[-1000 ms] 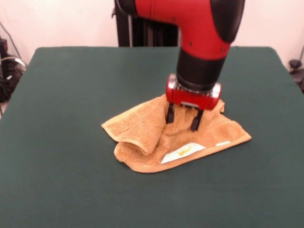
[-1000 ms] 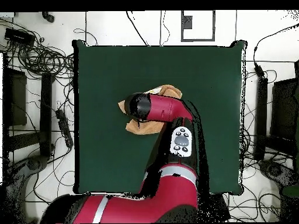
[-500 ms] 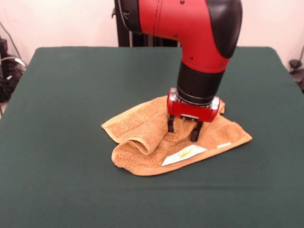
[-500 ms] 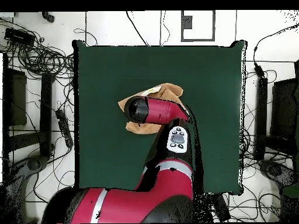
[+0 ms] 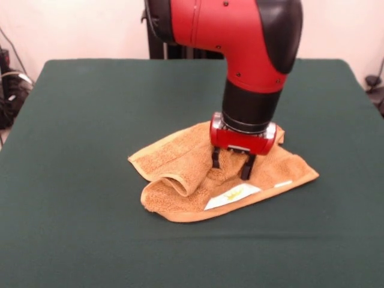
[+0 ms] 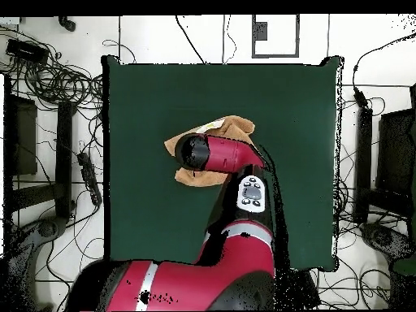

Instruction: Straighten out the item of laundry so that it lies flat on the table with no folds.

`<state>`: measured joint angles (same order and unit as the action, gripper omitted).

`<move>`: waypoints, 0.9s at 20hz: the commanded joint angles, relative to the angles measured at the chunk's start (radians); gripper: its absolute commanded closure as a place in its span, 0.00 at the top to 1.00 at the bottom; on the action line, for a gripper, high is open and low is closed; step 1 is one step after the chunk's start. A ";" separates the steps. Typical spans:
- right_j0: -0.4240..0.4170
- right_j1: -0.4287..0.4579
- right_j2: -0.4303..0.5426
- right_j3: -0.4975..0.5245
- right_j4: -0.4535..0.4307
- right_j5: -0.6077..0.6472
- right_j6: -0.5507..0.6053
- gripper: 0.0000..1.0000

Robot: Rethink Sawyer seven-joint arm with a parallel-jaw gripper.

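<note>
The orange-tan towel (image 5: pixel 180 165) lies crumpled near the middle of the dark green table (image 5: pixel 90 108), with a rolled fold at its front left and a white label with yellow print (image 5: pixel 233 194) at its near edge. My gripper (image 5: pixel 231 167) points straight down with its two black fingers apart, tips pressed into the towel's raised middle. In the overhead view the arm covers most of the towel (image 6: pixel 231 126); the gripper itself is hidden there.
The robot's pedestal (image 5: pixel 180 36) stands at the table's far side. Cables and black equipment (image 6: pixel 57 89) lie on the floor around the table (image 6: pixel 301 162). A black object (image 5: pixel 9 90) sits off the table's left edge.
The gripper came down a little and toward the front, pushing into the towel. The front-left fold bulged out slightly. Almost nothing has moved in the last half second.
</note>
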<state>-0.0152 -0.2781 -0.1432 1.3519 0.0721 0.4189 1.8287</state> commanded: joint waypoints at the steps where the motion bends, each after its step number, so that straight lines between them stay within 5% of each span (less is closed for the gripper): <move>1: -0.084 0.112 0.335 0.052 -0.077 -0.216 -0.039 1.00; 18: 0.055 0.131 0.216 -0.049 -0.069 -0.168 0.150 1.00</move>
<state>-0.0452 -0.2889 -0.0631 1.3360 -0.0141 0.3530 1.8287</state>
